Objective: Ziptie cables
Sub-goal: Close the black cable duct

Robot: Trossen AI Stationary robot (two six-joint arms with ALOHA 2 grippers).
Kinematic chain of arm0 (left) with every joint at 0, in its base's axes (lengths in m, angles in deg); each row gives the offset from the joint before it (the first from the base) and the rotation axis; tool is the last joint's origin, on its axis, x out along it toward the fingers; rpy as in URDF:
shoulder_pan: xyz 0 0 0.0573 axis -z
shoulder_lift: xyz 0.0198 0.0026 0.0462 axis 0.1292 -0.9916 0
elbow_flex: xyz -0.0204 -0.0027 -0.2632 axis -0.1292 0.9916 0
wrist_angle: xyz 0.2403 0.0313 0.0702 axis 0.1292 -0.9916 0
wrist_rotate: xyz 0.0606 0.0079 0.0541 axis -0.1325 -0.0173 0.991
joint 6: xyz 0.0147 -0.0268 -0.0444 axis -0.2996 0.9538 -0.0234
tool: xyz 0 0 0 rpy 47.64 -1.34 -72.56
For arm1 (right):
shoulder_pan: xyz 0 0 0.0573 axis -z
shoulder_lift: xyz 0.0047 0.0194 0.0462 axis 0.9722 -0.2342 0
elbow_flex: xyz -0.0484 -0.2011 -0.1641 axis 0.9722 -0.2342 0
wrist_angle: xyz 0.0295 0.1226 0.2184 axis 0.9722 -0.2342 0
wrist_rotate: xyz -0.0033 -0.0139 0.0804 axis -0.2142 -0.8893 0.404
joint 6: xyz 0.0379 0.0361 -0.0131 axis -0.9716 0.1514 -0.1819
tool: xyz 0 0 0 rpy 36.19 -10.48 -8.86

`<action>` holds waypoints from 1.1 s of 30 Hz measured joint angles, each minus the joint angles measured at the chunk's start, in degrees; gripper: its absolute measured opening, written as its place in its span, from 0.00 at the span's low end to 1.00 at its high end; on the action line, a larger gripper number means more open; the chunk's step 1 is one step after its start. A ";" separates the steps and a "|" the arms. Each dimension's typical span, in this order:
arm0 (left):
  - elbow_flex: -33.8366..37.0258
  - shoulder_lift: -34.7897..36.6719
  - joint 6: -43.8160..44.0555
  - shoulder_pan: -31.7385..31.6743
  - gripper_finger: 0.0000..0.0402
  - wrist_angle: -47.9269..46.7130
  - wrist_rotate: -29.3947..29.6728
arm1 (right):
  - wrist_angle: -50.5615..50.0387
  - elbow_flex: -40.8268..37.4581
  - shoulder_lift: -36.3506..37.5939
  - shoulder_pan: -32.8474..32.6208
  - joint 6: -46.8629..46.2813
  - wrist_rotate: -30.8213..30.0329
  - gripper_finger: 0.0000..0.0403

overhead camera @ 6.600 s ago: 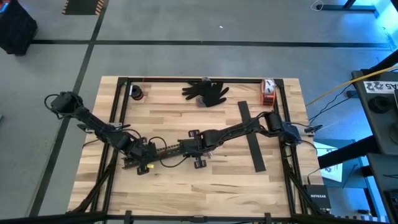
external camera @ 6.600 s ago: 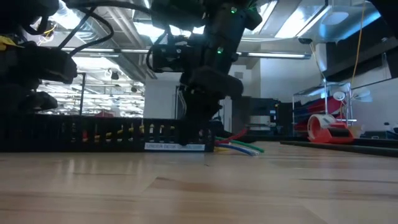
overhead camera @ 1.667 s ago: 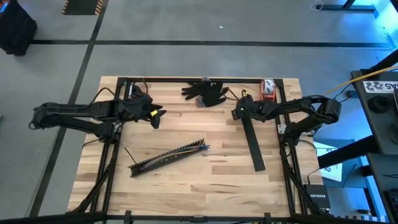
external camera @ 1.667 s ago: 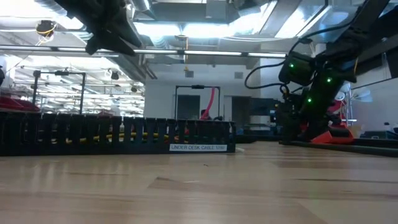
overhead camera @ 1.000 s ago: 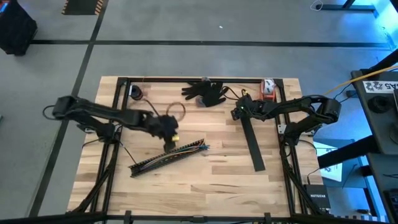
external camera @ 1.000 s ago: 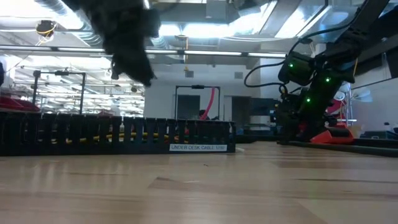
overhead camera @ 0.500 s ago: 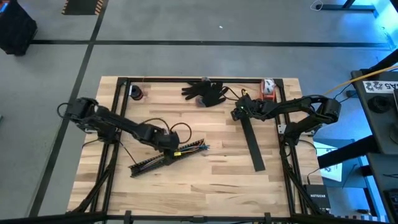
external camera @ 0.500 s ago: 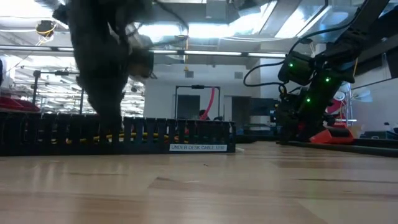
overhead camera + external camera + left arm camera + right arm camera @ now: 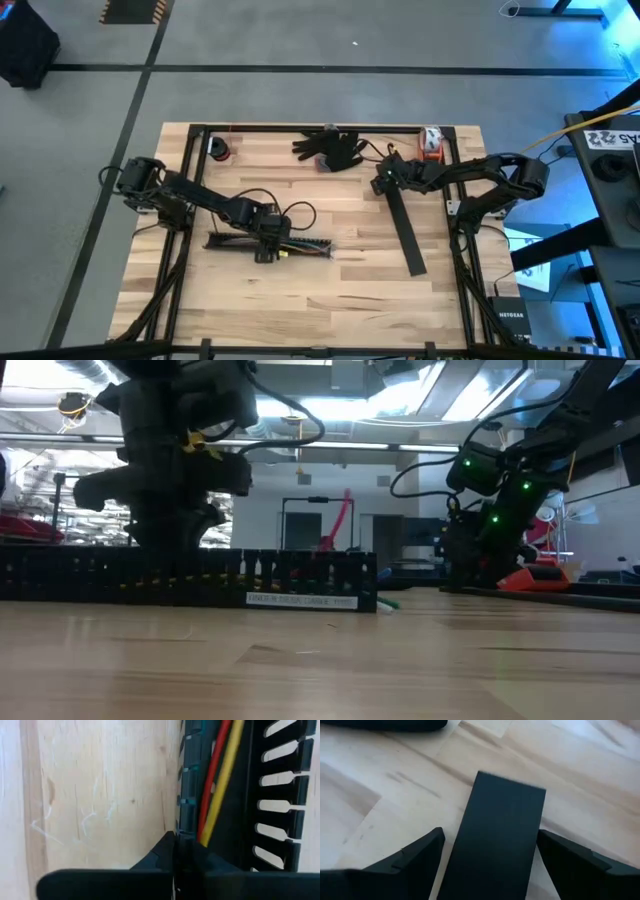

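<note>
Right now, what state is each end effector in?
Left end effector: closed, down at the black slotted channel with the cables; what it grips cannot be told.
Right end effector: open, straddling the flat black cover strip, holding nothing.

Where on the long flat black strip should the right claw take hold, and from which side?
Take the flat black strip near its end, across its narrow width, coming straight down from above. It lies flat on the table, so only its long edges can be pinched, and the open right claw straddles that end, one finger outside each edge.
</note>
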 joint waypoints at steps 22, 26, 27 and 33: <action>0.05 0.12 9.29 -0.37 0.34 -0.71 0.47 | -0.72 -0.25 -1.20 -0.06 -1.17 1.15 0.79; -1.49 0.44 9.51 -0.33 0.36 -5.35 -0.04 | -0.12 -0.91 -1.60 -0.09 -1.09 0.38 0.79; -2.06 0.52 8.83 -0.33 0.36 -6.41 0.00 | 0.00 -0.99 -1.60 -0.11 -0.92 0.30 0.79; -3.53 2.12 6.87 -0.31 0.33 -5.89 0.09 | 0.91 -1.12 -1.73 -0.06 0.70 0.99 0.73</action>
